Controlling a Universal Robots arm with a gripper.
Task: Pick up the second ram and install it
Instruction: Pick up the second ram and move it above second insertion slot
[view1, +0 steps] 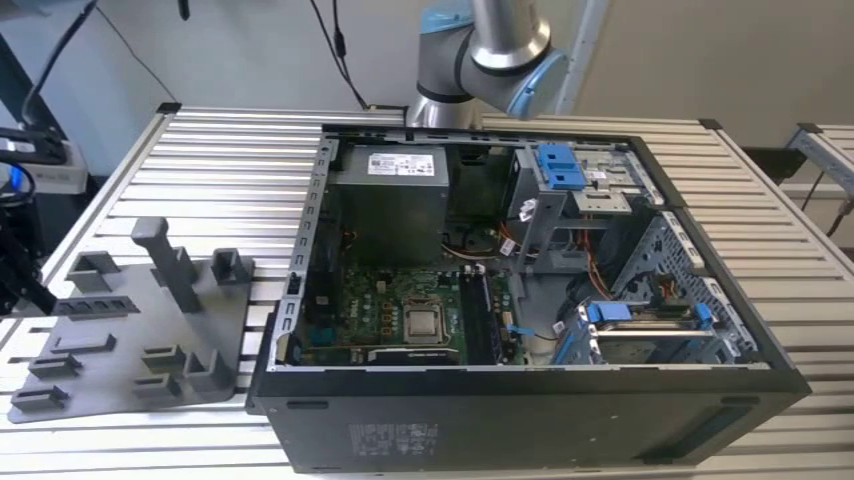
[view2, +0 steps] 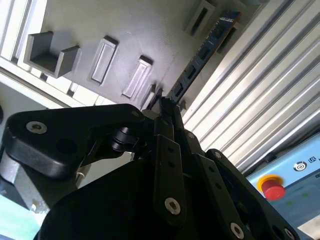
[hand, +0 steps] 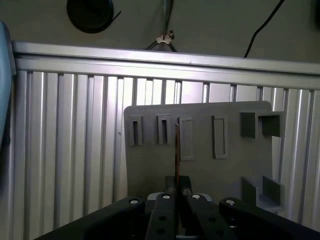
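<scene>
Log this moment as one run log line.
jaws: shut on second ram | ram: edge-on over grey tray | PC case: open, ram not installed

From my screen the table (view1: 200, 150) is bare ribbed metal with a dull silver sheen, and the tray (view1: 134, 335) looks like smooth matt grey plastic. The gripper (view2: 164, 104) is black with a satin finish and bright metal screws, and the memory stick (view2: 200, 57) is a dark circuit board with a faint gloss. The computer case (view1: 534, 425) is matt black metal, its clips (view1: 561, 165) smooth blue plastic.
</scene>
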